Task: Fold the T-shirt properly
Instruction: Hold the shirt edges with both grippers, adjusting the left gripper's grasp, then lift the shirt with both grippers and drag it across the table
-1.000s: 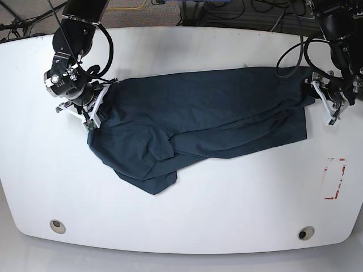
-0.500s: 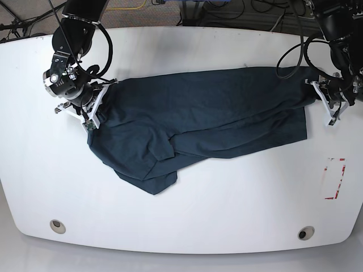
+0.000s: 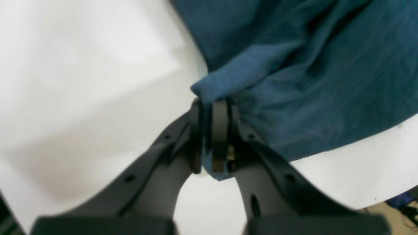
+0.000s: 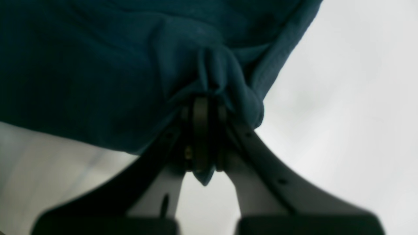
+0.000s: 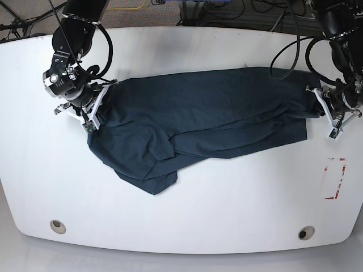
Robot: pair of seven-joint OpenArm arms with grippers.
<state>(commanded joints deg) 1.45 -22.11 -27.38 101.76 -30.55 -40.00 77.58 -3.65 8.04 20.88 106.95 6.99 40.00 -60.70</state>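
— Left wrist view? 
— Left gripper (image 3: 209,137) clamped on a T-shirt (image 3: 310,81) fold.
— Right wrist view? 
— Right gripper (image 4: 202,133) pinching bunched cloth.
— Base view? 
— Spread wrinkled across the white table (image 5: 227,215), stretched between both arms.

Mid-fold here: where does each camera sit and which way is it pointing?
Base: overhead, looking down on the white table, the T-shirt and both arms.
Left wrist: behind the left end effector, facing its pinched shirt edge.
Right wrist: behind the right end effector, facing its bunched fold.
All share the T-shirt.
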